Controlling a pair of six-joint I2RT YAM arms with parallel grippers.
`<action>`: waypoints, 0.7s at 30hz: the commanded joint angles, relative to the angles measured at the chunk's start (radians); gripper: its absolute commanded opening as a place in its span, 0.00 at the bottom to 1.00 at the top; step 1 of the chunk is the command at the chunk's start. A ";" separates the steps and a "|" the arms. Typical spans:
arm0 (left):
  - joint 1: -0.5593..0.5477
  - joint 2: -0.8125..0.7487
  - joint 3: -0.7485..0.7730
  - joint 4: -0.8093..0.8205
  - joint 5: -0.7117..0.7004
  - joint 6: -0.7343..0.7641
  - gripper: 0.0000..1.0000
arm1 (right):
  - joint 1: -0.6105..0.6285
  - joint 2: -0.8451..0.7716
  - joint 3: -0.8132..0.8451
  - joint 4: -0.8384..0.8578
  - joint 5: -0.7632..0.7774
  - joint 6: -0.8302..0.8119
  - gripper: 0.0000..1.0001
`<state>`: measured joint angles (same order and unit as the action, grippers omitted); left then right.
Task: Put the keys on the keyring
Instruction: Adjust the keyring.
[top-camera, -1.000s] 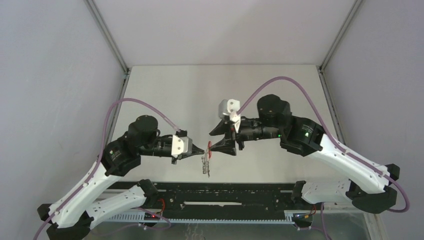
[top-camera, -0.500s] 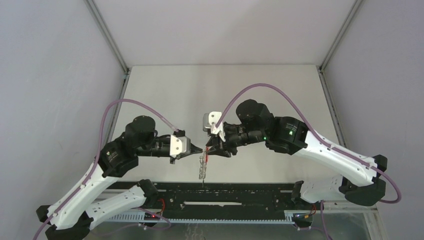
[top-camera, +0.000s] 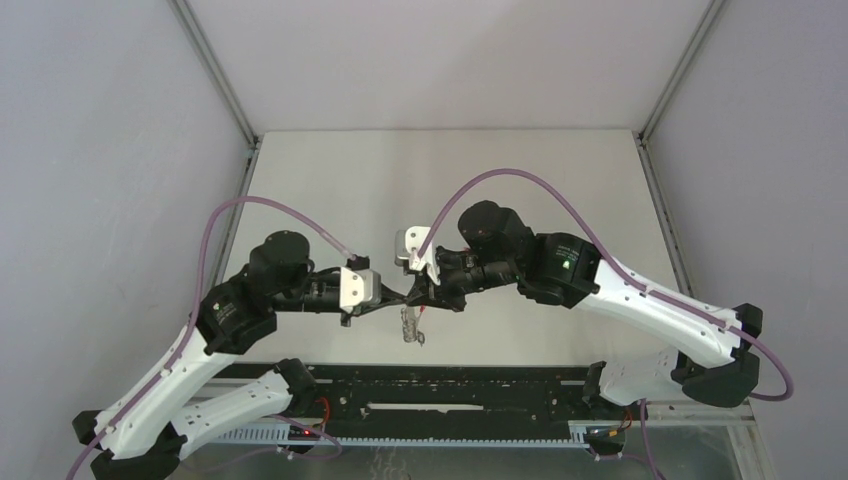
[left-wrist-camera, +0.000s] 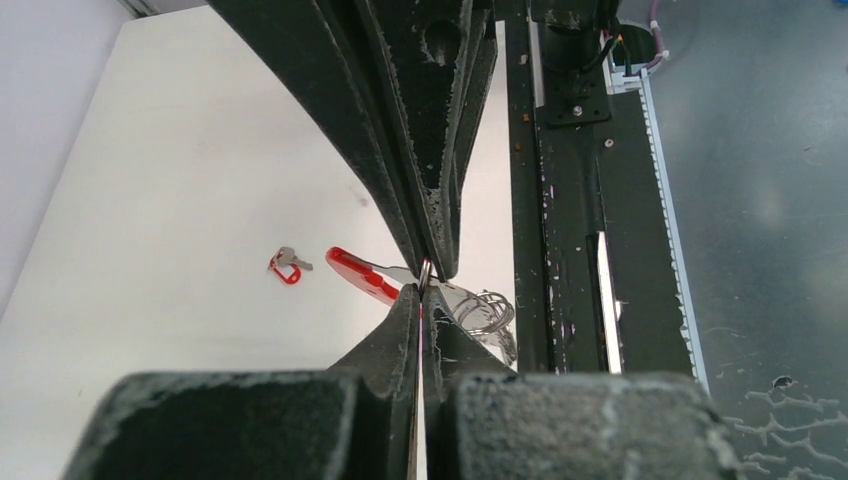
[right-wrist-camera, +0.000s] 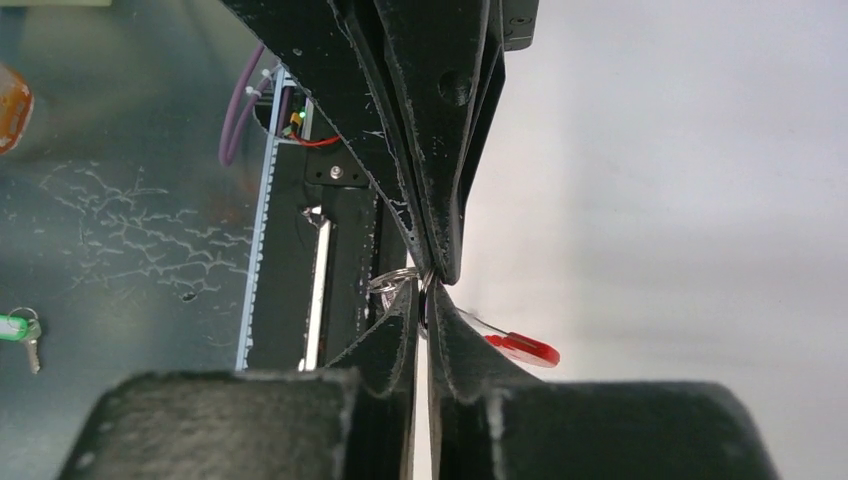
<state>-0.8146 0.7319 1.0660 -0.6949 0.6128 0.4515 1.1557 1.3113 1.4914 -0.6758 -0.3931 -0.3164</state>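
L pincer (top-camera: 403, 298) shut tight on keyring (left-wrist-camera: 427, 270) above tabletop (top-camera: 450, 180), tip to tip w/ R pincer (top-camera: 418, 296) — its jaws all but together, seemingly nipping same ring, red strap (left-wrist-camera: 362, 275) beside, keys (top-camera: 410, 330) in loose bunch hanging just below both tips

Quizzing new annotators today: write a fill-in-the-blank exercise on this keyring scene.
The strap beside the keyring is ___.
The left pincer and right pincer meet tip to ___.
The loose key with a red tag lies on the ___.
Missing: red; tip; table.
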 joint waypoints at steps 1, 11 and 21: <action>0.005 -0.016 0.042 0.051 0.014 -0.020 0.00 | 0.011 -0.024 0.019 0.064 0.043 -0.001 0.01; 0.007 -0.031 0.046 0.052 0.034 -0.021 0.37 | -0.021 -0.179 -0.179 0.323 0.012 0.103 0.00; 0.008 -0.043 -0.004 0.119 0.032 -0.087 0.36 | -0.085 -0.305 -0.438 0.729 -0.175 0.312 0.00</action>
<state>-0.8127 0.6926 1.0657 -0.6540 0.6277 0.4217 1.0801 1.0363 1.0927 -0.2104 -0.4885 -0.1196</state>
